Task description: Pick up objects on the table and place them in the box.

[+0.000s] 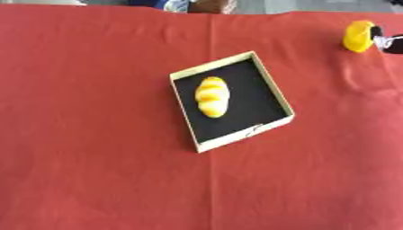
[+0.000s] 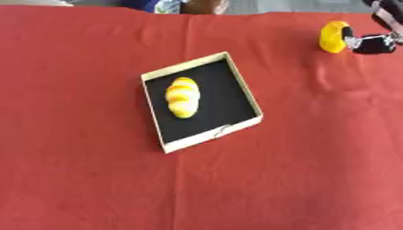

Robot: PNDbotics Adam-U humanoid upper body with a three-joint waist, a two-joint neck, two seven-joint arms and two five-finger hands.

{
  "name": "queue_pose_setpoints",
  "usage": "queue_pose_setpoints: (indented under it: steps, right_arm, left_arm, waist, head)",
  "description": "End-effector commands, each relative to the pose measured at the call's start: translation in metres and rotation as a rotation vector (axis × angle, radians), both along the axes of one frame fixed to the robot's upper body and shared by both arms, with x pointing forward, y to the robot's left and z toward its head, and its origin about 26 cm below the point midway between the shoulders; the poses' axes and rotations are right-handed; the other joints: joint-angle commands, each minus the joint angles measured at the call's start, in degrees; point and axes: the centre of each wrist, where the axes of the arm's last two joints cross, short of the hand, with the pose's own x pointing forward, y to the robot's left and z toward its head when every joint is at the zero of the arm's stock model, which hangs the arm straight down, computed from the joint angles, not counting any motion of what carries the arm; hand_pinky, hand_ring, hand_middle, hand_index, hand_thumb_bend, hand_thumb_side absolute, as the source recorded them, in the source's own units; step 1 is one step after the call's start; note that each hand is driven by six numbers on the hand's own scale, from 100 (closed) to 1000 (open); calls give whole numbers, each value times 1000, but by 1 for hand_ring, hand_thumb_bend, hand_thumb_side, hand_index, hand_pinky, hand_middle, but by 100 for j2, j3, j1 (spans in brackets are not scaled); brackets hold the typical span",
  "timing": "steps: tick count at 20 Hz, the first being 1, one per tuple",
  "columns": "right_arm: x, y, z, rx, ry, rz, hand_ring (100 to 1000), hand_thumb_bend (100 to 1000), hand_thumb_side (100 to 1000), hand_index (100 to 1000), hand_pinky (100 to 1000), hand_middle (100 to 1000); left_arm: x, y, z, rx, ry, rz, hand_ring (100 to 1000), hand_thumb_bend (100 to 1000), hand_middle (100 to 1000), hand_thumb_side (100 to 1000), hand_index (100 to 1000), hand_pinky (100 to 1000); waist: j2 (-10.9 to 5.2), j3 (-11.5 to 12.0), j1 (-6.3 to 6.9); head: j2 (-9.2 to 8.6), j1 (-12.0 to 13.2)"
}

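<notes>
Shallow box with pale walls and black floor sits tilted mid worktop, red cloth all over. Yellow bread-shaped item lies inside the box, toward its left half. Far right: right robot hand touching a yellow rounded object, but the fingers are too blurred, so grip cannot be told. Left robot hand out of sight.

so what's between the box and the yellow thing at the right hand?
Nothing but bare, slightly wrinkled red cloth. The right eye view shows the whole stretch from the box to the yellow thing at the right hand.
</notes>
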Motion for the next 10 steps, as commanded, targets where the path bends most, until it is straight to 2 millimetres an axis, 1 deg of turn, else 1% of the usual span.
queue_pose_setpoints:
  steps: [1,4,8,10]
  right_arm:
    - [-2,-7,14,-39,-6,-35,1000,109,178,952,909,894]
    - [1,-8,9,-63,35,-48,1000,128,210,954,909,894]
    - [3,-11,3,-74,76,-86,1000,155,227,955,908,895]
    - [4,-12,-1,-77,88,-105,1000,150,235,957,910,896]
  left_arm:
    - [-3,2,8,19,-26,4,837,100,676,700,809,837]
    - [-3,2,9,20,-29,3,837,100,676,699,809,837]
    - [-3,1,9,19,-30,0,837,100,676,701,809,838]
    - [-3,1,9,18,-31,-1,838,100,676,702,809,838]
  waist:
    - [-94,5,0]
    - [-75,17,-1]
    - [-50,25,2]
    - [-36,31,7]
  head:
    - [-68,-13]
    - [-69,-15]
    - [-91,-28]
    - [-104,-33]
